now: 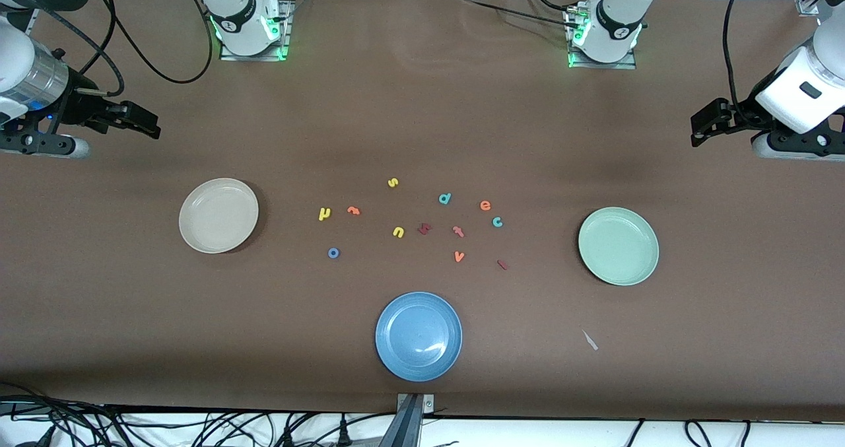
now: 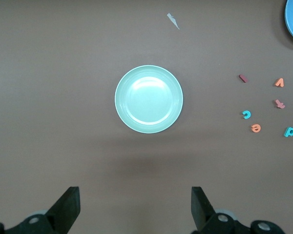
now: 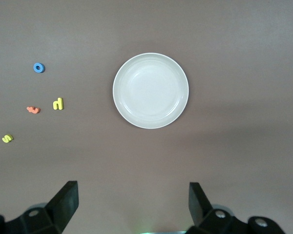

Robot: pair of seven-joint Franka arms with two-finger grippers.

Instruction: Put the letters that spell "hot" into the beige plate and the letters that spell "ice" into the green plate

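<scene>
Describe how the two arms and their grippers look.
Both arms are glossy white with black joint bands and trailing black cables; their bases glow green. The left gripper and right gripper are black, each with two wedge-shaped fingers on a grey-and-black mount.

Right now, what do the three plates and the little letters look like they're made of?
The beige plate, green plate and blue plate look like smooth moulded plastic, possibly melamine: soft glossy highlights on their bowls. The letters, such as the blue o and teal c, look matte and flat, likely foam, though that is uncertain.

Beige plate (image 1: 218,215), green plate (image 1: 618,245) (both plain).
</scene>
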